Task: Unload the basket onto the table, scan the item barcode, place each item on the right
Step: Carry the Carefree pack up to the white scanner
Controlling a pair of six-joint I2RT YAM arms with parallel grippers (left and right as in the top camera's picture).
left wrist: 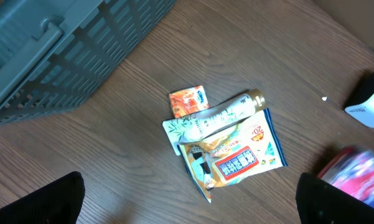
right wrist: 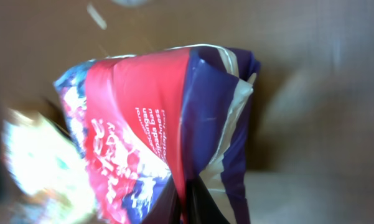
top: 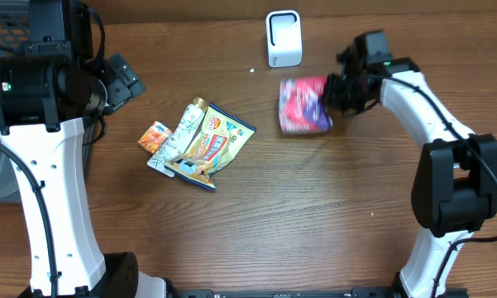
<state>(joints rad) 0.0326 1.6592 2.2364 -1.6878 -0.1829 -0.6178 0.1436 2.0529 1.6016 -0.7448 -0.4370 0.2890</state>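
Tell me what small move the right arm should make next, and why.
Probably carry the bag toward the scanner and turn it until a barcode faces it. The right gripper is shut on the bag's edge, the scanner stands just beyond it, and no barcode shows in any view.

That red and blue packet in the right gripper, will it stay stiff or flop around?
Probably floppy: the red and blue packet creases and bunches where the right gripper pinches it. Likely light, since an edge pinch holds it. Its glossy film may slip.
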